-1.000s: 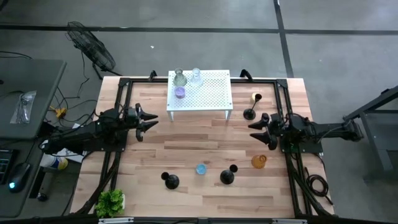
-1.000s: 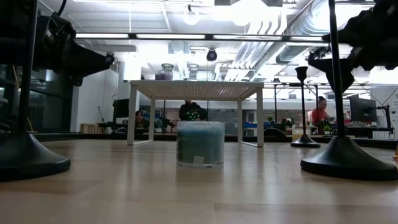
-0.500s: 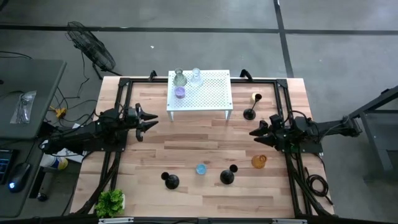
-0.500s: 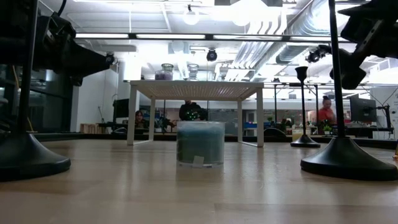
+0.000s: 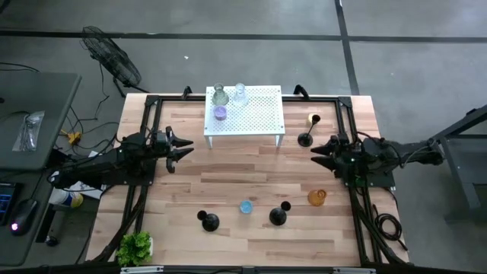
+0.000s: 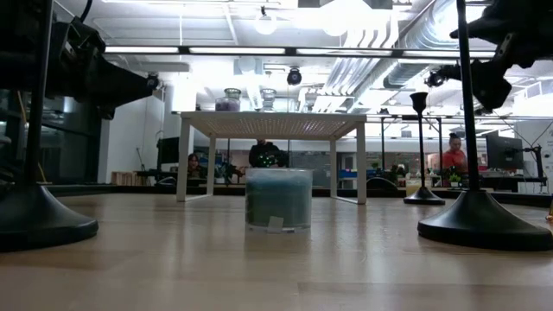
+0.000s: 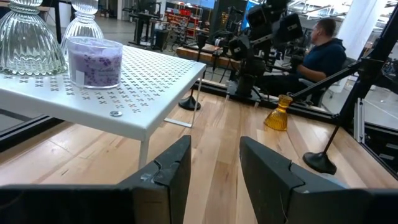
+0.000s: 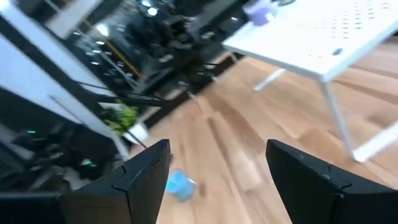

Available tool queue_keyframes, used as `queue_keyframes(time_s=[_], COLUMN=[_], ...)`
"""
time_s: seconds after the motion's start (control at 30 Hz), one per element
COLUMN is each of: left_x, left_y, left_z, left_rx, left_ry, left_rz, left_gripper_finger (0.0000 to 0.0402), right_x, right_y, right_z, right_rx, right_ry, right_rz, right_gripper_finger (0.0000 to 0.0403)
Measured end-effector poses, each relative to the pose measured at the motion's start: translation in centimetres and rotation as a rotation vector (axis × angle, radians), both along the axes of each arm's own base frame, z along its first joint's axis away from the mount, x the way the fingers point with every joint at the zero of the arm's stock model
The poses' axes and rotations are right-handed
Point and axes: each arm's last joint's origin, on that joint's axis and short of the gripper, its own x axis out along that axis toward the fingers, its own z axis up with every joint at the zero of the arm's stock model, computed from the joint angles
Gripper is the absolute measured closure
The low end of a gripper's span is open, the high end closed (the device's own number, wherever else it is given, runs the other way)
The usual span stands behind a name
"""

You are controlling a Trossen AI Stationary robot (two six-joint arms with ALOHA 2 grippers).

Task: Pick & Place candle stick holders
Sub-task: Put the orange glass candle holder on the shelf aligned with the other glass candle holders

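White perforated metal stand [image 5: 255,113] at far centre of wooden table [image 5: 251,171]; all places below given from it.

On its top, left end: clear ribbed glass cup [image 5: 220,95], second clear glass cup [image 5: 240,94], purple glass jar [image 5: 220,113]. Probably the drop-off spot.

Just right of stand: black flared-base candle holder [image 5: 305,139], small yellow cup [image 5: 313,120] beyond.

Well in front: two more black holders [image 5: 208,221] [image 5: 278,216], blue glass jar [image 5: 245,206] between; amber glass cup [image 5: 316,198] front-right.

Right gripper [image 5: 318,154] right of stand, beside nearest holder, fingers wide apart, holding nothing. Not lined up to grasp.

Left gripper [image 5: 183,148] left of stand, fingers partly apart, empty, waiting.
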Motion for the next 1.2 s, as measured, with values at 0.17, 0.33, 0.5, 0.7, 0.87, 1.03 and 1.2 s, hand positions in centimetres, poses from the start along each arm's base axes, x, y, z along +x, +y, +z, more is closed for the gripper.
queue_keyframes(time_s=[0.17,0.33,0.5,0.7,0.87,1.03,1.2], left_x=[0.0,0.0,0.0,0.0,0.0,0.0,0.0], left_y=[0.0,0.0,0.0,0.0,0.0,0.0,0.0], left_z=[0.0,0.0,0.0,0.0,0.0,0.0,0.0], left_rx=[0.000,0.000,0.000,0.000,0.000,0.000,0.000], left_ry=[0.000,0.000,0.000,0.000,0.000,0.000,0.000], left_rz=[0.000,0.001,0.000,0.000,0.000,0.000,0.000], left_gripper_finger=[0.0268,0.0268,0.0268,0.0268,0.0268,0.0268,0.0268], right_x=[-0.1,-0.1,-0.1,-0.2,-0.5,-0.3,0.6], right_y=[0.5,1.6,3.0,4.4,5.2,5.5,6.0], right_z=[0.6,0.5,0.3,-0.6,-1.3,-1.8,-1.6], right_rx=[0.030,0.069,0.038,-0.039,-0.065,-0.080,-0.084], right_ry=[0.090,0.148,0.186,0.280,0.367,0.418,0.395], right_rz=[-0.014,0.075,0.210,0.341,0.403,0.404,0.459], right_gripper_finger=[0.0143,0.0143,0.0143,0.0143,0.0143,0.0143,0.0143])
